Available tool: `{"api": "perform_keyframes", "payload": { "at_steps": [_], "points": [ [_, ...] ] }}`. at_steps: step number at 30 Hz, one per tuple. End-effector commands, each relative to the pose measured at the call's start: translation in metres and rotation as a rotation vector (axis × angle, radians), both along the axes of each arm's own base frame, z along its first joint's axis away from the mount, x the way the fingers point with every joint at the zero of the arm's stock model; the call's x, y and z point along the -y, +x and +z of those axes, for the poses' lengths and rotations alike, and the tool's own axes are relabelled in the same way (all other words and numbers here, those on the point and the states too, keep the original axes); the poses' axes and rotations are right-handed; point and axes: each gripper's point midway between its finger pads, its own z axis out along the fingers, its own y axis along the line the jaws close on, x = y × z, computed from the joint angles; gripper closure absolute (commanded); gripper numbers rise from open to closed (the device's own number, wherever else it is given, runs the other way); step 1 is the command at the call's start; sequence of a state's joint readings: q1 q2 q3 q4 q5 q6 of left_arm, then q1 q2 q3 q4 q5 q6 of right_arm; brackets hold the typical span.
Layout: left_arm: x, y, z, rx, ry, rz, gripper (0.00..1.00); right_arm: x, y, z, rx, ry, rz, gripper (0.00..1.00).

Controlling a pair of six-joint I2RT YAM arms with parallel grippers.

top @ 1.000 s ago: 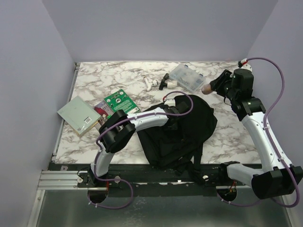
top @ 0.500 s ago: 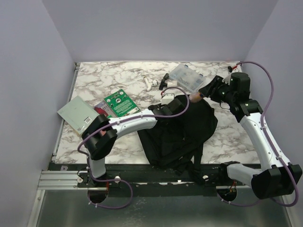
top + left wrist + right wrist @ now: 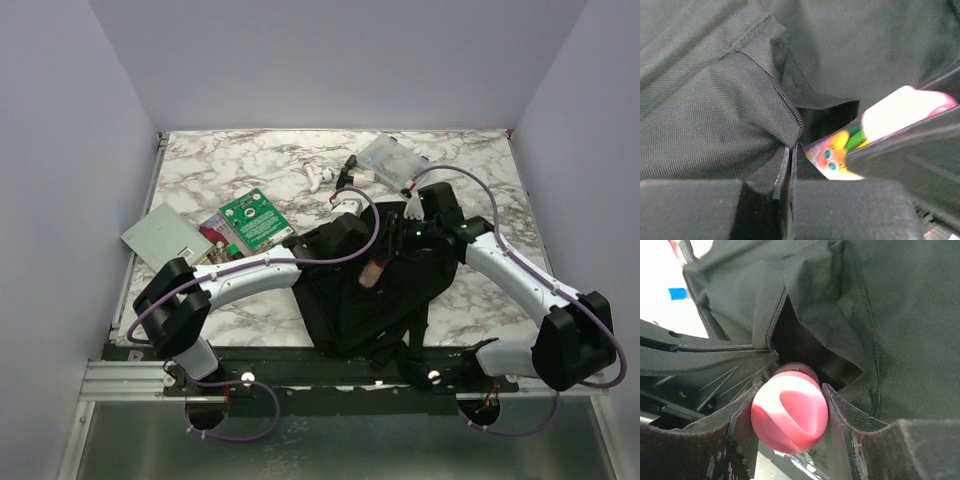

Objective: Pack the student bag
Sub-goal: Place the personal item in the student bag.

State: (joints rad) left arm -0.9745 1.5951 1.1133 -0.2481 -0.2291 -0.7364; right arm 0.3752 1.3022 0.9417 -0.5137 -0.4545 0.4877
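The student bag (image 3: 400, 290), a black backpack, lies in the middle near the arms' bases. My left gripper (image 3: 350, 235) is shut, pinching the bag's fabric at the zip edge (image 3: 785, 107) of an open pocket; in the left wrist view the left gripper (image 3: 790, 152) has no gap between its fingers. My right gripper (image 3: 388, 258) is shut on a bottle (image 3: 372, 272) with a pink cap (image 3: 789, 412) and a colourful cartoon label (image 3: 832, 155). The bottle points into the dark pocket opening (image 3: 795, 347).
A clear plastic compartment box (image 3: 393, 160) sits at the back, with small white items (image 3: 318, 178) and a black item (image 3: 350, 165) beside it. A green book (image 3: 255, 218), a red item (image 3: 213, 232) and a grey-green book (image 3: 165, 243) lie at the left.
My right arm swung from the back right corner down over the bag, carrying the bottle to the pocket. My left arm rose over the bag and its gripper shut on the zip edge.
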Motion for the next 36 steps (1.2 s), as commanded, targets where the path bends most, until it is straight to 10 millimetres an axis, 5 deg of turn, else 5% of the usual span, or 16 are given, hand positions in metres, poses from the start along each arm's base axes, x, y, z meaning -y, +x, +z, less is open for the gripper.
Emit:
{"api": "perform_keyframes", "payload": {
  "at_steps": [1, 5, 10, 16, 21, 24, 30, 36],
  "points": [
    [0.025, 0.003, 0.049, 0.098, -0.174, -0.074, 1.0, -0.012, -0.025, -0.034, -0.066, -0.158, 0.084, 0.99],
    [0.02, -0.001, 0.045, 0.094, -0.18, -0.072, 1.0, 0.006, -0.015, -0.05, -0.05, -0.273, 0.025, 0.99],
    [0.014, -0.008, 0.04, 0.088, -0.193, -0.078, 1.0, 0.026, 0.007, -0.041, 0.032, -0.396, -0.044, 0.92],
    [0.017, -0.008, 0.046, 0.103, -0.223, -0.099, 1.0, -0.012, -0.024, -0.059, -0.108, -0.249, 0.18, 0.78],
    [0.021, -0.006, 0.045, 0.098, -0.242, -0.099, 1.0, -0.035, -0.019, -0.026, -0.042, -0.074, 0.145, 0.42],
    [0.019, -0.008, 0.041, 0.089, -0.244, -0.094, 1.0, -0.04, -0.011, -0.007, 0.016, -0.009, 0.101, 0.3],
    [0.018, -0.01, 0.041, 0.081, -0.258, -0.096, 1.0, -0.028, -0.004, -0.016, -0.004, -0.008, -0.001, 0.31],
    [0.017, -0.012, 0.04, 0.075, -0.267, -0.097, 1.0, -0.018, 0.002, -0.031, -0.001, 0.01, -0.112, 0.49]
  ]
}}
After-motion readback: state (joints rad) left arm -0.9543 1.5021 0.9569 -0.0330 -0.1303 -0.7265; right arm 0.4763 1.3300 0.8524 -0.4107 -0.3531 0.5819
